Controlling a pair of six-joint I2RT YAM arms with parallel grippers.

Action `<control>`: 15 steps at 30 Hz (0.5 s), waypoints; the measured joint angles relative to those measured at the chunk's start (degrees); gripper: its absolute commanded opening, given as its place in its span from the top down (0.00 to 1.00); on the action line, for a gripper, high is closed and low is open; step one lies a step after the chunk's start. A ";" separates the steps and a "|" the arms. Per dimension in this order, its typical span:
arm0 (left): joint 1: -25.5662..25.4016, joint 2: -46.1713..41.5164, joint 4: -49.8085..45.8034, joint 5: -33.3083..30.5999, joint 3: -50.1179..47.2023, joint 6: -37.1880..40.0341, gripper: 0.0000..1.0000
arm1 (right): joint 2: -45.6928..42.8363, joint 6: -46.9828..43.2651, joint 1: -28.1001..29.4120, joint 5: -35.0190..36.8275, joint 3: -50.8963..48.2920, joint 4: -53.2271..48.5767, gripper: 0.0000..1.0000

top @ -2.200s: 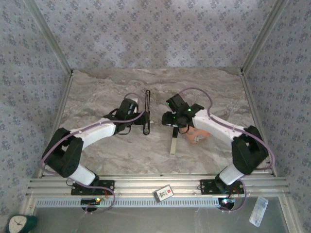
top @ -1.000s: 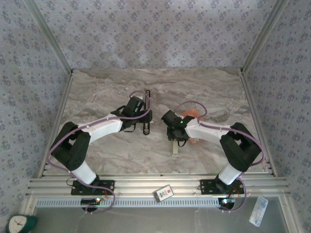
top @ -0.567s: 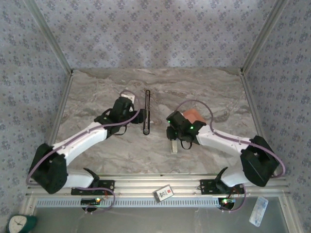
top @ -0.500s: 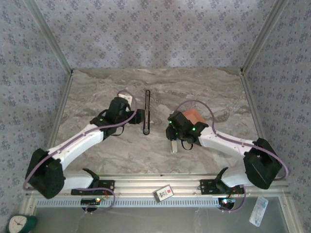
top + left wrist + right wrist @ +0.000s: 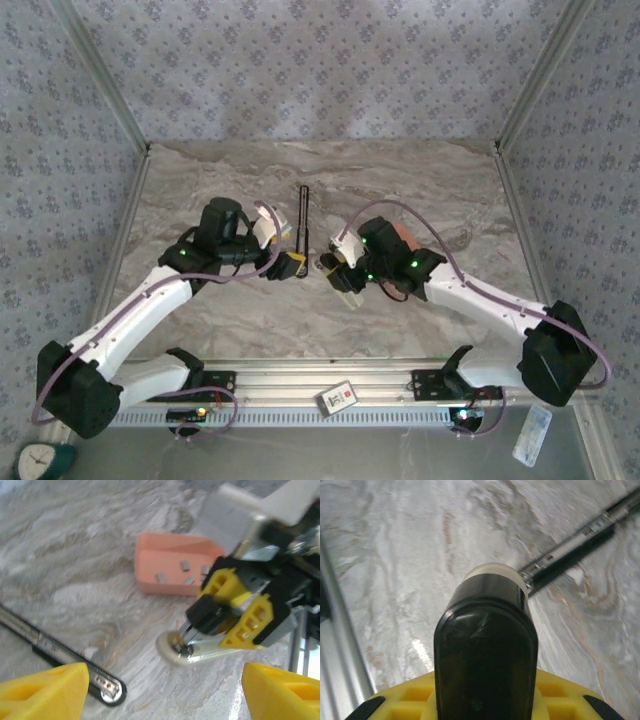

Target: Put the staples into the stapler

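Though cut off below, stapler (image 5: 485, 645) tight in right jaws (left jaws wide, empty).

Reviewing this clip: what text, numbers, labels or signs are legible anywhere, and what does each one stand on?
No text here can be read.
Card at the near edge: a red mark and some print, too small to read.
Clock at bottom left: dial marks too small to read.
Packet at bottom right: print blurred.

Glossy marble-look table (image 5: 200, 190) (shiny metal stapler rail (image 5: 303, 207))
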 measured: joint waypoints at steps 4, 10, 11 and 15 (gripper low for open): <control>0.02 -1.07 -3.37 4.11 2.01 7.78 0.21 | -0.44 -6.43 -2.60 -6.34 1.51 -0.59 0.98; 0.00 -2.86 -6.78 10.36 1.57 18.49 0.23 | -2.14 -15.50 -3.39 -14.97 1.40 -1.40 0.99; 0.00 -2.89 -7.37 10.97 1.57 20.20 0.23 | -2.25 -17.05 -3.39 -16.46 1.40 -1.44 0.99; -0.87 -2.34 -10.47 11.87 1.57 26.75 0.24 | -2.25 -21.68 -3.37 -20.33 1.40 -2.10 0.99</control>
